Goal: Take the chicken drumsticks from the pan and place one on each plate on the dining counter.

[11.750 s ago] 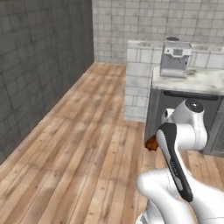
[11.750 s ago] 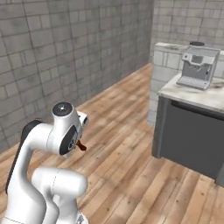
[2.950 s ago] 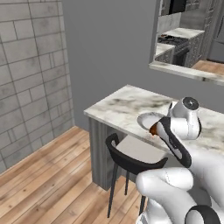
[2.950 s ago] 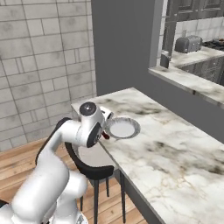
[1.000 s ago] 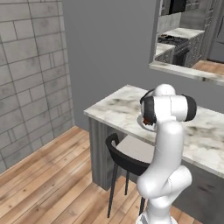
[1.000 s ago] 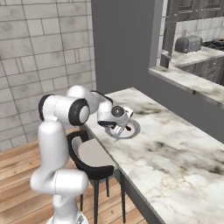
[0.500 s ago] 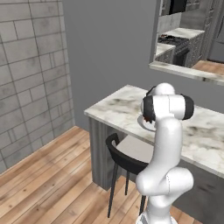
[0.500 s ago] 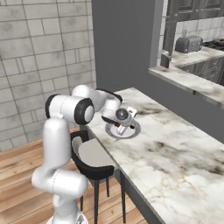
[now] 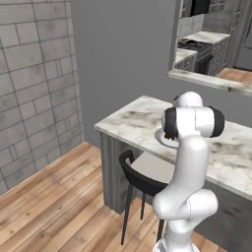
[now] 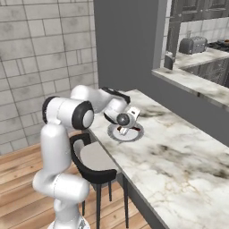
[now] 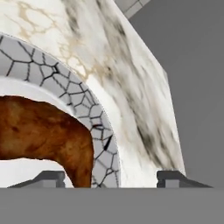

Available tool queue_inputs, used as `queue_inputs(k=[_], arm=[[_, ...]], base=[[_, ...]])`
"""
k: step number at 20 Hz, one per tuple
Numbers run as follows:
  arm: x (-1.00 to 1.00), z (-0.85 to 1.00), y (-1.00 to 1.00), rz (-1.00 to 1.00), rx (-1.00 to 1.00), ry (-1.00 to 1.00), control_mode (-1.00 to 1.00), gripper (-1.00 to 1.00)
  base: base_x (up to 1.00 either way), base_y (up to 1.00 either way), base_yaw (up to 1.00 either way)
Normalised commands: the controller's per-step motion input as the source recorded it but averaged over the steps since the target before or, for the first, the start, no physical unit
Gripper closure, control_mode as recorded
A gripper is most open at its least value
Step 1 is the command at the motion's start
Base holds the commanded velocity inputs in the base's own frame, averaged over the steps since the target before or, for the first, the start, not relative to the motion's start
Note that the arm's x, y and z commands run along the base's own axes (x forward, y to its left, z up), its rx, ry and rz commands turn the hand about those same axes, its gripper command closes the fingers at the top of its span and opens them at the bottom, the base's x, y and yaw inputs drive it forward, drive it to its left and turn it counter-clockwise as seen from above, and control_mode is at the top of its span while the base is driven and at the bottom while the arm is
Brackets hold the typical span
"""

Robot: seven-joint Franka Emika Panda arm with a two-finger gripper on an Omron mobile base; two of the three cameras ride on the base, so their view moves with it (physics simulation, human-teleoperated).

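Observation:
One reddish-brown drumstick (image 11: 43,131) lies on a round plate with a crackle-pattern rim (image 11: 65,92) on the marble dining counter (image 11: 131,78). My gripper (image 11: 109,177) is just above the plate, open; the drumstick's end reaches between the spread fingertips (image 11: 173,177) and stops short of the right one. In the right base view the gripper (image 10: 125,125) hangs low over the plate (image 10: 137,134) near the counter's far end. In the left base view my arm covers most of the plate (image 9: 160,139). The pan, the second plate and the other drumstick are out of view.
A black-backed stool (image 10: 96,161) stands under the counter's edge (image 10: 179,165), right below my arm; it is also in the left base view (image 9: 142,172). Behind the counter rises a grey wall with a pass-through to the kitchen. Wooden floor lies to the left.
Over the last second the hand has sunk closer to the plate and shifted slightly along the counter. The base has stood still for 3 s; before that it drove here.

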Motion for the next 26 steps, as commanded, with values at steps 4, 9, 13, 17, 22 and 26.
queue_inputs(k=[4, 9, 13, 17, 22, 26], arm=[[-0.08, 0.49, -0.16, 0.0, 0.01, -0.14, -1.0, -1.0], [-0.66, 0.79, -0.07, 0.01, 0.02, -0.16, -1.0, -1.0], [-1.0, 0.94, 0.0, 0.03, 0.04, -0.03, -1.0, -1.0], [-1.0, 0.88, 0.01, 0.05, 0.01, 0.04, -1.0, -1.0], [-1.0, 0.93, 0.0, 0.14, 0.0, 0.29, -1.0, -1.0], [-1.0, 1.0, 0.0, 0.28, -0.04, 0.31, -1.0, -1.0]], base=[[0.0, 0.0, 0.0], [0.0, 0.0, 0.0], [0.0, 0.0, 0.0], [0.0, 0.0, 0.0], [0.0, 0.0, 0.0], [0.0, 0.0, 0.0]])
